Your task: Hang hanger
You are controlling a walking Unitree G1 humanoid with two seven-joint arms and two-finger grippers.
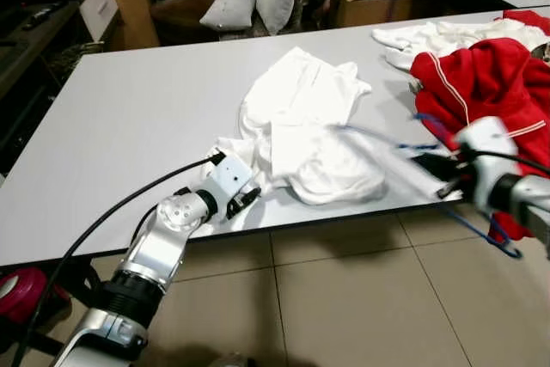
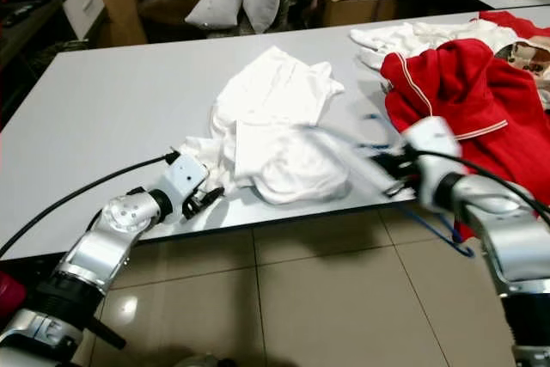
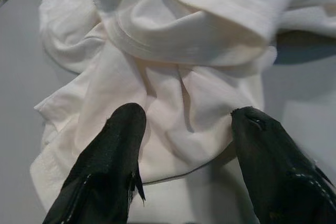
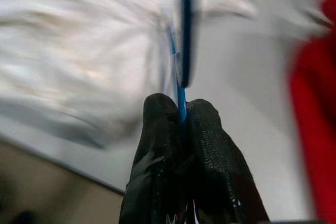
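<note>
right gripper (image 4: 181, 109): jaws pinched on the blue hanger (image 4: 185, 30), just beside the white shirt (image 1: 305, 126)
left gripper (image 3: 184, 140): jaws wide, straddling the shirt's hem
surface (image 1: 129, 109): red garment (image 1: 485, 83) beside the shirt

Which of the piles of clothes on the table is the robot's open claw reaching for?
The crumpled white garment at the table's near edge. The left gripper, fingers apart, sits at its edge. The red garment and other white clothes lie farther right.

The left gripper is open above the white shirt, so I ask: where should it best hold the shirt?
Probably the bunched fold of the white shirt between the open left gripper fingers, coming from the near table edge: the raised wrinkles there give something to pinch.
</note>
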